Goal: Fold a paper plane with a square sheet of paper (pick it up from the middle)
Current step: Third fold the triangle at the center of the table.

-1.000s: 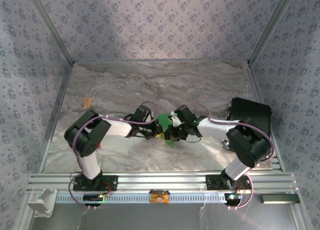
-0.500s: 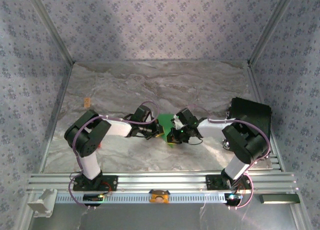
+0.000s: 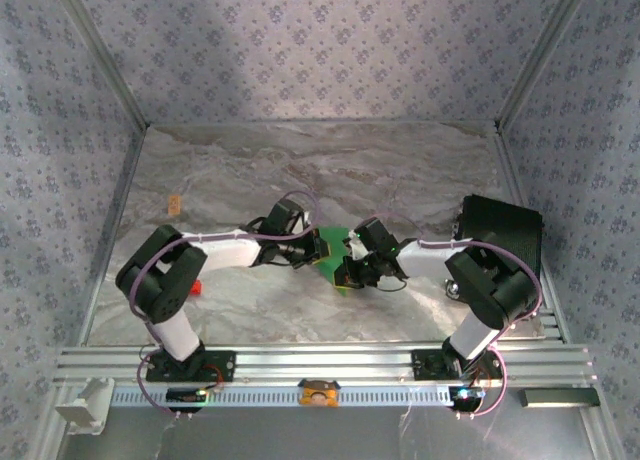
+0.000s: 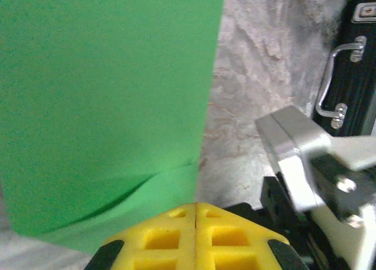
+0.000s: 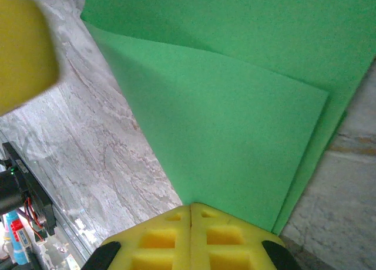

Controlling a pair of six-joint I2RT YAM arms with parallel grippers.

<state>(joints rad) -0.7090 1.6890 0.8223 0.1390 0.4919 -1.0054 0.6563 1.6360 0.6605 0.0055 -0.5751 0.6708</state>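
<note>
The square sheet of paper (image 3: pixel 334 246), partly folded, is over the middle of the counter (image 3: pixel 400 170), between my arms. My left fingers (image 4: pixel 195 214) pinch its left side. My right fingers (image 5: pixel 191 214) are clenched on its near right edge.

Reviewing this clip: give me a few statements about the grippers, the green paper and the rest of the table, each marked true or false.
1. The left gripper and the right gripper both have their jaws shut. True.
2. The green paper is one flat layer with no fold. False: the right wrist view shows one layer lying over another.
3. A black case sits on the table beside the right arm. True.
4. The paper lies at the far edge of the table, by the back wall. False: it is mid-table, between the two grippers.
5. A small red thing lies near the left arm. True.
</note>
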